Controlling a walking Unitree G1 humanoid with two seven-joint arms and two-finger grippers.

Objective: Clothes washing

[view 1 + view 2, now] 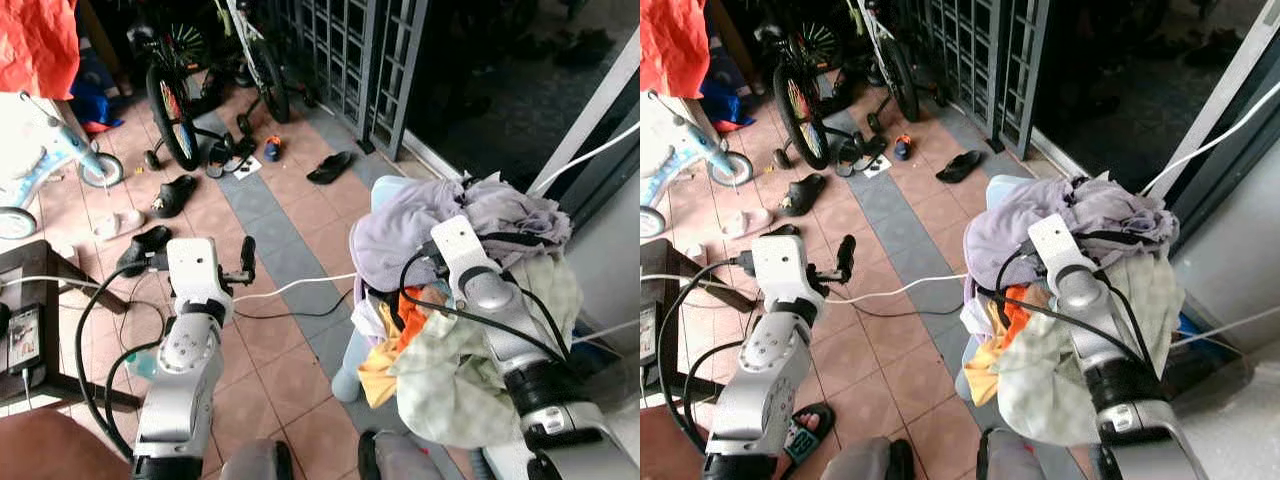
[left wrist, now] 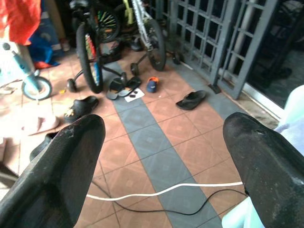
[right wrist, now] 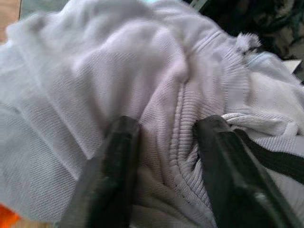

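A heap of clothes (image 1: 470, 380) fills a pale blue basket (image 1: 350, 365) on my right, with a lavender garment (image 1: 400, 235) on top and orange and pale green pieces below. My right arm reaches over the heap. In the right wrist view my right gripper (image 3: 166, 123) is pushed into the lavender garment (image 3: 95, 85), its fingers (image 3: 114, 161) still apart on either side of a ribbed fold. My left gripper (image 1: 240, 262) is held out over the tiled floor to the left of the basket, open with nothing in it (image 2: 164, 142).
A white cable (image 1: 290, 288) and a black cord cross the floor tiles ahead. Bicycles (image 1: 175, 110), a child's scooter (image 1: 50, 160) and scattered sandals (image 1: 330, 167) lie further off. A metal gate (image 1: 360, 60) stands ahead, and a dark table (image 1: 30, 270) is at my left.
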